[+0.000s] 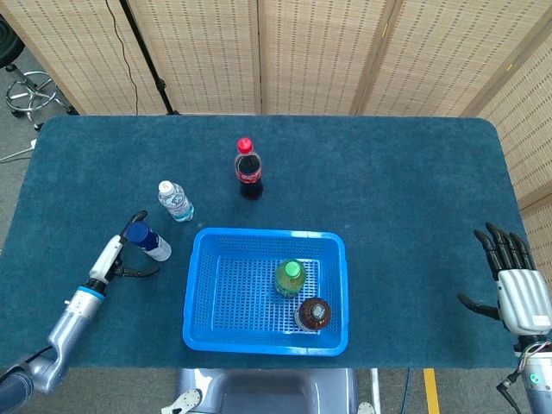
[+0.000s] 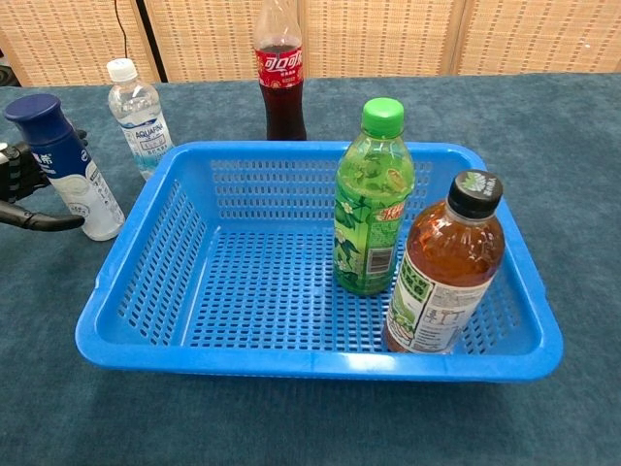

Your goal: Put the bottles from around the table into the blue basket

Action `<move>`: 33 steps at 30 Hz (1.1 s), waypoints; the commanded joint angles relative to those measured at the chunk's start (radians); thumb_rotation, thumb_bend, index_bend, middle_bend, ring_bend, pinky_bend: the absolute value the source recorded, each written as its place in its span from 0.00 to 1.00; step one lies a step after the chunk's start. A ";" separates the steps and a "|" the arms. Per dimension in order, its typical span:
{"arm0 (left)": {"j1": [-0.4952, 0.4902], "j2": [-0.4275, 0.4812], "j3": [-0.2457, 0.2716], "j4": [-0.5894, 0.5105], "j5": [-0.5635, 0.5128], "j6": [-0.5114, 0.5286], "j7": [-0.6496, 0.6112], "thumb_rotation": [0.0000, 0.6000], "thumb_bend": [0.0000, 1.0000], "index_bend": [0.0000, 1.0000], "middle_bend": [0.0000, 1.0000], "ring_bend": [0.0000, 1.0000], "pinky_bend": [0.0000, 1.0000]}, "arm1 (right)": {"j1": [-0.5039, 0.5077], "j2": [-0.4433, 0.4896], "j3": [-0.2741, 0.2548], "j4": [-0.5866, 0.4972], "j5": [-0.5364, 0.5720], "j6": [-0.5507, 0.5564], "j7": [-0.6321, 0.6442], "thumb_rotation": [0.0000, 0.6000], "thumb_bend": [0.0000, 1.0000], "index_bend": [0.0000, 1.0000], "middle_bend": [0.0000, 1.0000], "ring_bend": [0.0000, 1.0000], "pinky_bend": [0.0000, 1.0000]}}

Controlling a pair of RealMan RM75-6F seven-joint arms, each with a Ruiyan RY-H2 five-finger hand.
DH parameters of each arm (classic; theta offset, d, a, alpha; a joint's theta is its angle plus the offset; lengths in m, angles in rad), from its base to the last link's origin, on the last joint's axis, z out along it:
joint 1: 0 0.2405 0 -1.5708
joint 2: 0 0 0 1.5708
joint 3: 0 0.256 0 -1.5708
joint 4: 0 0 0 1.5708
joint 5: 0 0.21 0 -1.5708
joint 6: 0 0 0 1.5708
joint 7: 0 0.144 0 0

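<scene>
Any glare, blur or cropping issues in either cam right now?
Head view: even light, soft shadows, sharp throughout; right hand near the frame's right edge. Chest view: mild wide-angle stretch on the blue basket, small highlights on its front rim; cola bottle cropped at the top; left hand cut by the left edge.

Chest view cuts the cola bottle point(image 2: 278, 73) off at the neck, so its cap is out of frame. The left hand point(image 2: 21, 186) is mostly past the left edge there, only dark fingers poking in beside the blue-capped bottle point(image 2: 66, 170); can't tell if they touch it. Head view clips the right hand point(image 1: 511, 289) at the wrist. Bottle labels are too small to read from above.
</scene>
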 commanded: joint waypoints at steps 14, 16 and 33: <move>0.022 -0.026 -0.036 -0.013 -0.011 0.174 -0.005 1.00 0.59 0.45 0.37 0.36 0.37 | -0.010 -0.023 0.017 0.004 -0.021 -0.005 -0.018 1.00 0.00 0.00 0.00 0.00 0.00; 0.033 0.007 -0.033 -0.041 0.009 0.232 -0.020 1.00 0.59 0.45 0.37 0.36 0.37 | -0.011 -0.025 0.019 0.005 -0.023 -0.008 -0.022 1.00 0.00 0.00 0.00 0.00 0.00; -0.092 0.340 0.117 -0.633 0.375 0.295 0.195 1.00 0.57 0.45 0.37 0.36 0.38 | -0.019 -0.045 0.031 0.004 -0.036 -0.014 -0.044 1.00 0.00 0.00 0.00 0.00 0.00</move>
